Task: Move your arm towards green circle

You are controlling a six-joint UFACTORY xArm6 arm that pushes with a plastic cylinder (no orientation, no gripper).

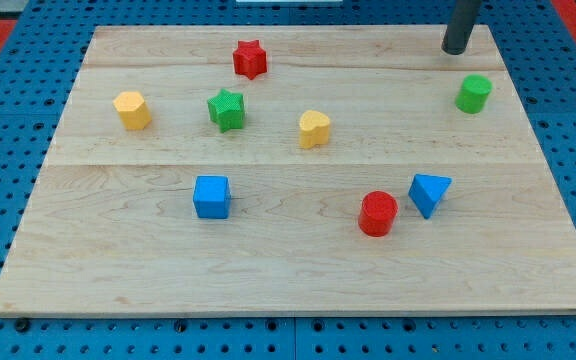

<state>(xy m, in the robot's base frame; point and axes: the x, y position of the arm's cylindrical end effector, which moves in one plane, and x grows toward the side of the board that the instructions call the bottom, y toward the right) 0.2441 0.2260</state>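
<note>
The green circle [473, 94] is a short green cylinder standing near the right edge of the wooden board [288, 280], toward the view's top. My tip [455, 50] is the lower end of a dark rod that comes down at the view's top right. It rests on the board just above and slightly left of the green circle, with a small gap between them.
Other blocks on the board: a red star [250, 59], a green star [226, 109], a yellow hexagon-like block [132, 109], a yellow heart [314, 129], a blue cube [211, 196], a red cylinder [377, 213] and a blue triangle [428, 192].
</note>
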